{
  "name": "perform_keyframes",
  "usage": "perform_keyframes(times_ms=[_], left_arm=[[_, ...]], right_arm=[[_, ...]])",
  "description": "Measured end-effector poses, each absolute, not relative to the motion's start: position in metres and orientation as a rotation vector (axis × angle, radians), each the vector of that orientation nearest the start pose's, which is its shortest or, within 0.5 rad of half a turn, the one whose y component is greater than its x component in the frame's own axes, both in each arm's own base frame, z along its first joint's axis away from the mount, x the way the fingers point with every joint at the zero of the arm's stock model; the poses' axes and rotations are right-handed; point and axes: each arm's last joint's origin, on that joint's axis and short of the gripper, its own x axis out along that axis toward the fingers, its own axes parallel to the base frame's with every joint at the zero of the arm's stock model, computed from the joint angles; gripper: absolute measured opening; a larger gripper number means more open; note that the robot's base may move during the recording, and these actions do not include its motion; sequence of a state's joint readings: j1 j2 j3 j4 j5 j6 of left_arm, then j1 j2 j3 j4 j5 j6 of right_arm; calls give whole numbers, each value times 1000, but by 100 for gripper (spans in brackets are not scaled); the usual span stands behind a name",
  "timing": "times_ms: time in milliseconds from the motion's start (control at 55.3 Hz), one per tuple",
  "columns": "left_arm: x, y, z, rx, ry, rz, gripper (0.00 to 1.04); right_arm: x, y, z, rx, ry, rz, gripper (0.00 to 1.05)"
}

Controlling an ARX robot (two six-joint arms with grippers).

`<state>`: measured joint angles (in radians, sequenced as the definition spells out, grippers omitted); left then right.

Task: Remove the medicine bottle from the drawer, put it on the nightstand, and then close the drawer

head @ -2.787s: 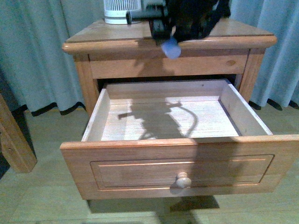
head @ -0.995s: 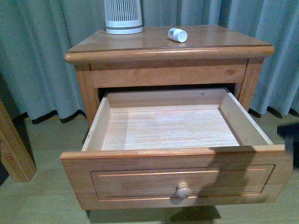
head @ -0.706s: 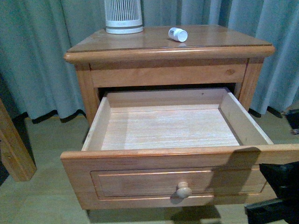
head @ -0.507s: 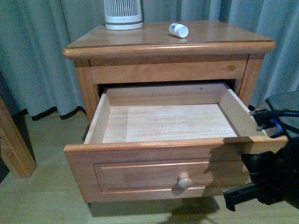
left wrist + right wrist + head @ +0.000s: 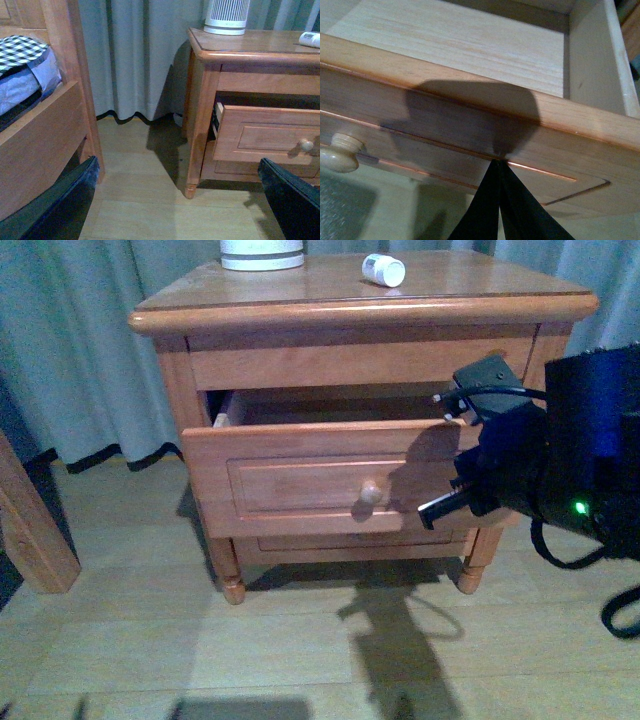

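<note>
A: Right wrist view: state of the right claw [image 5: 498, 162]?

B: Pressed together, holding nothing, tips against the front panel of the drawer [image 5: 330, 480], beside the knob [image 5: 371, 491]. Left claw [image 5: 175, 200]: spread wide, empty, well apart from the work, low beside the bed frame [image 5: 45, 130].

A: Change since half a second ago?

B: Drawer has travelled most of the way in; only a narrow gap remains at the panel's 12 o'clock. Judged: closing step nearly complete.

A: Medicine bottle [image 5: 383, 269]?

B: Lying on its side on the nightstand [image 5: 360, 308] surface, at 3 o'clock from the white ribbed cylinder [image 5: 261, 253]. Placement done.

A: Arm pose?

B: Right arm extended forward at panel height, from the drawer's 4 o'clock.
</note>
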<state>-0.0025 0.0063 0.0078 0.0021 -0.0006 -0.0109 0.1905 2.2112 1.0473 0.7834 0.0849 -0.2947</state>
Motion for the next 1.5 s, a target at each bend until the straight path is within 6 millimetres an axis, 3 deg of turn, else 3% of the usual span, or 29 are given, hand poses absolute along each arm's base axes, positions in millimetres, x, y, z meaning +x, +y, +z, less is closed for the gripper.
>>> perform_keyframes(times_ms=[90,380,778,959,1212,1411,1502], left_arm=[[98,0,166,-11,-4,-2,98],[98,0,166,-11,-4,-2,98],[98,0,166,-11,-4,-2,98],[98,0,166,-11,-4,-2,98],[98,0,166,-11,-4,-2,98],[98,0,166,-11,-4,-2,98],[98,0,166,-11,-4,-2,98]], right_arm=[[434,72,79,-374,348,147,3],[473,49,89,-441,313,143,3],[477,36,93,-405,338,153,3],[445,38,118,-223,378,152,3],[375,54,176,112,451,219,3],[323,48,258,220,349,216,3],[289,42,302,239,239,227,3]])
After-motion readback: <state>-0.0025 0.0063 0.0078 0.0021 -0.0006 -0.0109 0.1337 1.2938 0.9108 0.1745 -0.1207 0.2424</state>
